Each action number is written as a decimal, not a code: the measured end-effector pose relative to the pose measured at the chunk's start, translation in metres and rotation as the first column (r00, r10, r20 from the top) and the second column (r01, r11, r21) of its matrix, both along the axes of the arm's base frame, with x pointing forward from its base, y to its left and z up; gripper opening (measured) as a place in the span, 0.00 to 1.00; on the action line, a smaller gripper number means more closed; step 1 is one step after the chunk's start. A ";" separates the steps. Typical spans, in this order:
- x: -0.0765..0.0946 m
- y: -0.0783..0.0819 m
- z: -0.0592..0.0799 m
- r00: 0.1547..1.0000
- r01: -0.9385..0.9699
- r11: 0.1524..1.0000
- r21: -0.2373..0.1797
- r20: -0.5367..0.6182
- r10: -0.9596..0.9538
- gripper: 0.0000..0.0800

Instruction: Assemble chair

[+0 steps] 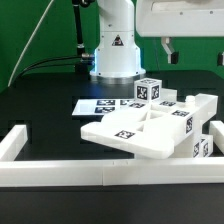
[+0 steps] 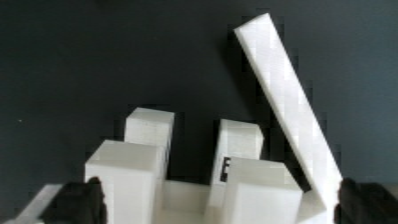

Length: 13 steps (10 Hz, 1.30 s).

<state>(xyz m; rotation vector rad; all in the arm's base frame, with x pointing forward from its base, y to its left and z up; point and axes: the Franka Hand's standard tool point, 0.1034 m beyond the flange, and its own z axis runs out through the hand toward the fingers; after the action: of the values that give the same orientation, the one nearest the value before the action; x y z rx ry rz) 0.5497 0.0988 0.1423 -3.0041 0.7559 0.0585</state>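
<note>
The chair's loose white parts lie in a heap toward the exterior view's right. A wide flat panel [image 1: 130, 132] with a tag rests tilted at the front. Behind it stand a tagged cube [image 1: 148, 90] and blocky pieces [image 1: 200, 108]. My gripper [image 1: 192, 50] hangs high above the heap, open and holding nothing. In the wrist view its dark fingertips [image 2: 79, 205] frame the picture's edge, with my gripper [image 2: 222, 210] spread wide over several upright white blocks [image 2: 151, 130]. A long thin white slat [image 2: 285, 105] slants beside them. Nothing touches the fingers.
The marker board [image 1: 103, 106] lies flat on the black table between the robot base [image 1: 115, 55] and the heap. A low white border rail [image 1: 60, 176] runs along the front and up the exterior view's left side [image 1: 12, 143].
</note>
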 end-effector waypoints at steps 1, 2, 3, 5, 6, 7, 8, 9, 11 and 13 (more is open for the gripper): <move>0.000 0.000 0.000 1.000 0.000 1.000 0.000 0.000 0.000 0.81; 0.000 0.000 0.000 1.000 0.000 1.000 0.000 0.000 0.000 0.81; -0.001 -0.001 -0.001 1.000 -0.001 1.000 0.010 -0.002 0.001 0.81; -0.006 -0.006 -0.004 0.999 0.024 0.997 0.078 -0.024 -0.023 0.81; -0.011 -0.008 -0.005 0.999 0.024 0.997 0.074 -0.049 -0.021 0.81; -0.013 -0.005 -0.005 0.999 0.001 0.999 0.052 -0.052 0.002 0.81; -0.012 -0.006 -0.005 0.999 0.005 0.999 0.053 -0.049 -0.003 0.81; -0.012 -0.007 -0.005 0.999 0.007 0.999 0.053 -0.049 -0.005 0.81; -0.019 -0.008 -0.013 0.999 -0.018 0.998 0.061 -0.039 0.020 0.81; -0.045 -0.003 -0.038 0.998 -0.032 0.999 0.032 -0.061 0.034 0.81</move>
<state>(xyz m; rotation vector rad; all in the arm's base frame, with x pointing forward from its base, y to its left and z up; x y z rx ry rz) 0.5048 0.0963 0.1043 -2.9979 0.7036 0.1636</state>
